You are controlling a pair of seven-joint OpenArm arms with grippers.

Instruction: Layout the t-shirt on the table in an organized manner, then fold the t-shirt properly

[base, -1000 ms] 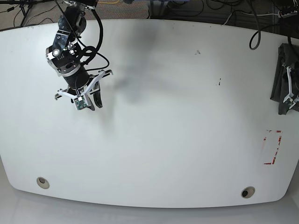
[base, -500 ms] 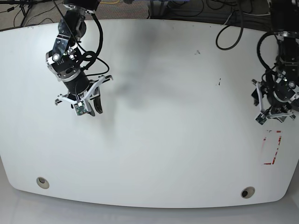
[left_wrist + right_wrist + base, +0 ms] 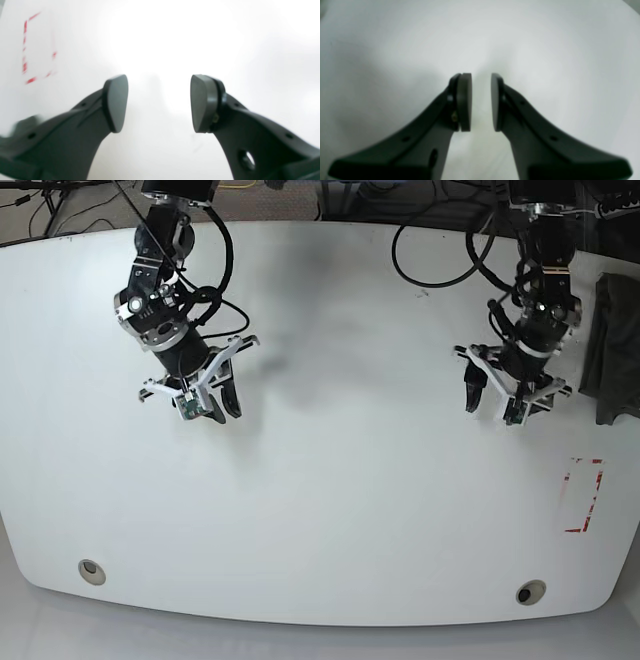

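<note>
Both arms over bare table, shirt off to the side

The left gripper (image 3: 495,398) has fingers well apart; the right gripper (image 3: 210,402) shows a narrow gap, nothing held. The t-shirt (image 3: 608,345) lies folded at the table (image 3: 330,510) edge, beyond the left fingers. It looks soft and limp; I'd pinch a hem or shoulder.
</note>
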